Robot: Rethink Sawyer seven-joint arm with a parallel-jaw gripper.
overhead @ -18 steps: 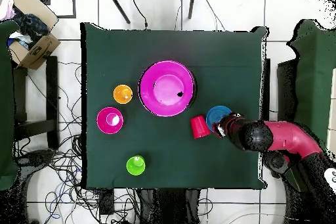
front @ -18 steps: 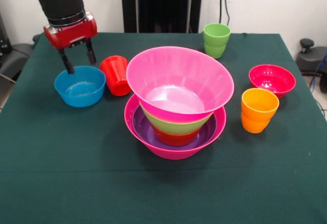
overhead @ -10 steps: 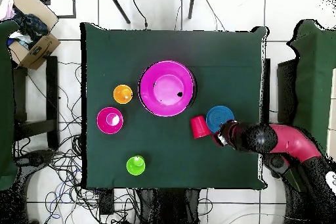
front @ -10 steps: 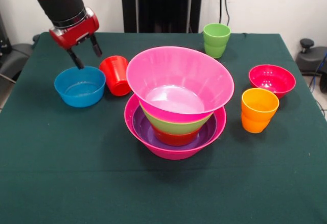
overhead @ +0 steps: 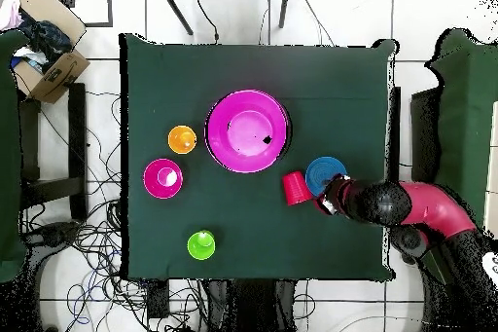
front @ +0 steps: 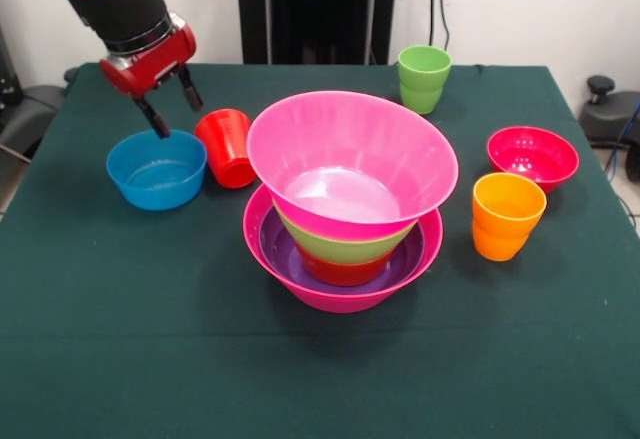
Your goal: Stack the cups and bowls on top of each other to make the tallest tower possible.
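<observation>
In the tower (front: 345,204), we see only thin bands of the green bowl (front: 345,244) and orange-red bowl (front: 345,270) under the top pink bowl (front: 352,159). From overhead, the arm (overhead: 404,203) hides the end effector (front: 172,107) and covers the blue bowl's (overhead: 325,173) near edge.

Dark green table (front: 150,349) carries tower (front: 345,209), loose cups, apparently two bowls
</observation>
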